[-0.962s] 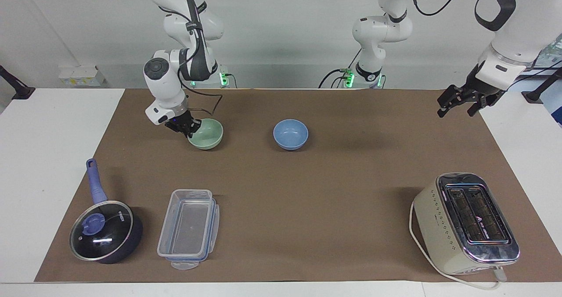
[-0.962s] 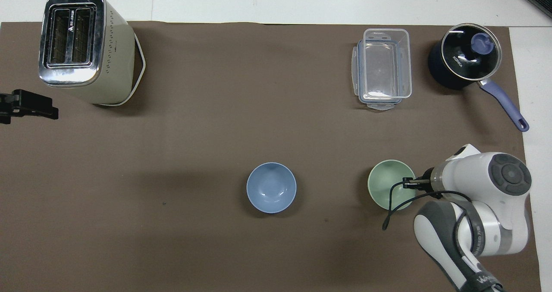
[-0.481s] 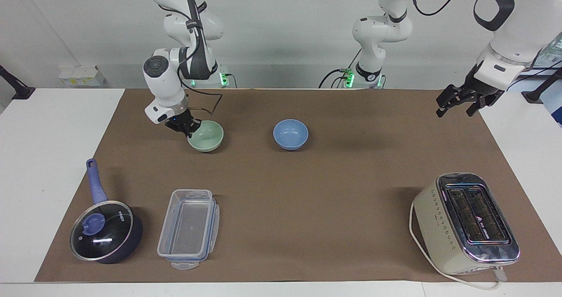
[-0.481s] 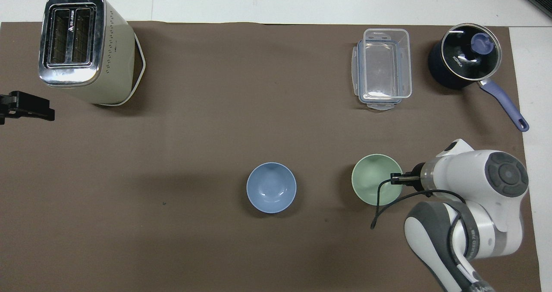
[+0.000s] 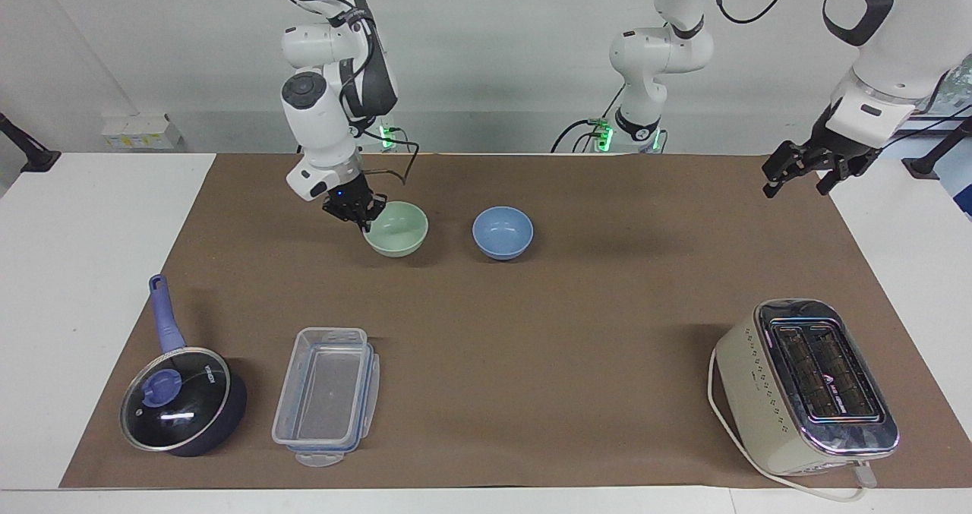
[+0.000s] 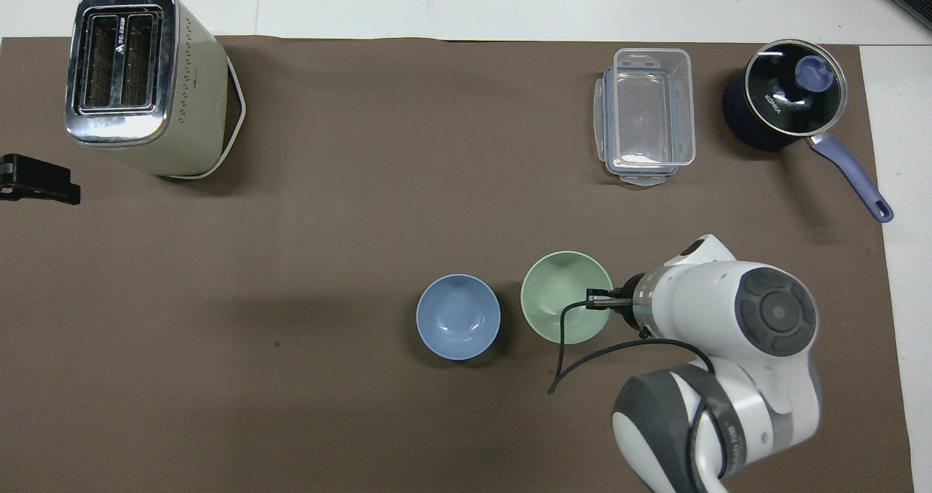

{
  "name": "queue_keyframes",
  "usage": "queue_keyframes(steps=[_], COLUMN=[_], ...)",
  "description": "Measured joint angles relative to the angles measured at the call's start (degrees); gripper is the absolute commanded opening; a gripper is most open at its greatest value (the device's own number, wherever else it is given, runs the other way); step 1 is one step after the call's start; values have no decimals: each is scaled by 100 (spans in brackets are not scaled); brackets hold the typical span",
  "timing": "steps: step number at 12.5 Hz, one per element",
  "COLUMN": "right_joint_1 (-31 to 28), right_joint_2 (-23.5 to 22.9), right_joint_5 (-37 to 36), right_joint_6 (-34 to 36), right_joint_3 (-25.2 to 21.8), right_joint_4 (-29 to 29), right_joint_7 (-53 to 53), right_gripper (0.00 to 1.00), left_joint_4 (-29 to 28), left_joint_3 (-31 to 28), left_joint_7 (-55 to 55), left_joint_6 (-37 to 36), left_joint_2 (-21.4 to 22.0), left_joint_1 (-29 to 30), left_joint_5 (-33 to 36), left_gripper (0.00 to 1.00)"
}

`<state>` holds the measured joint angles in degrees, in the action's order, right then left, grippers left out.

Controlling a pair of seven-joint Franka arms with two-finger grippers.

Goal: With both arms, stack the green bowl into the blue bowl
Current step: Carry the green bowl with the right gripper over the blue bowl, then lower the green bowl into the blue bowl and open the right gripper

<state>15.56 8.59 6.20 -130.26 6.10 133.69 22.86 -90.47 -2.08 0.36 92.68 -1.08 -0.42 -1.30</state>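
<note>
1. A white table is covered by a brown mat, and two white robot arms stand along one long edge of it.
2. The right gripper is pinched shut on the rim of the green bowl, on the side of the bowl toward the right arm's end of the mat.
3. The green bowl sits upright and appears raised just off the mat, close to the robots' edge and around the middle of the mat's length.
4. The blue bowl rests upright on the mat just beside the green bowl, toward the left arm's end, with a small gap between the two bowls.
5. The left gripper hangs in the air over the mat's short edge at the left arm's end, apart from everything; its fingers stand spread wide and hold nothing, and this arm waits.
6. A cream toaster with a chrome top stands near the mat's corner farthest from the robots, at the left arm's end.
7. A clear plastic container lies near the mat's long edge farthest from the robots, toward the right arm's end.
8. A dark blue pan with a glass lid sits beside the container, at the corner of the mat, its handle pointing toward the robots.
</note>
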Motion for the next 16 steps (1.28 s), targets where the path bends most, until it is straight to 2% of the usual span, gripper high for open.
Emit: queue_keyframes(steps=[3,7,11,16], right_joint_1=[388,1012,1169,1274], right_joint_2=[-198,-696,-977,-1050], right_joint_5=[122,149,163,326], right_joint_6=[45,45,-28,-30], right_joint_3=[4,11,9,9], right_joint_4=[-260,-688,-766,-744], right_joint_7=[391,1148,1181,1197], right_gripper=[0,0,0,0], left_joint_4=[0,0,0,0], left_joint_3=[12,5,5,5], left_joint_7=[0,0,0,0], left_joint_6=[-2,-3,-4,-5], left_joint_2=[5,6,7,9], left_joint_1=[-2,-1,-1,-1], left_joint_5=[0,0,0,0], left_gripper=[100,100,100,100])
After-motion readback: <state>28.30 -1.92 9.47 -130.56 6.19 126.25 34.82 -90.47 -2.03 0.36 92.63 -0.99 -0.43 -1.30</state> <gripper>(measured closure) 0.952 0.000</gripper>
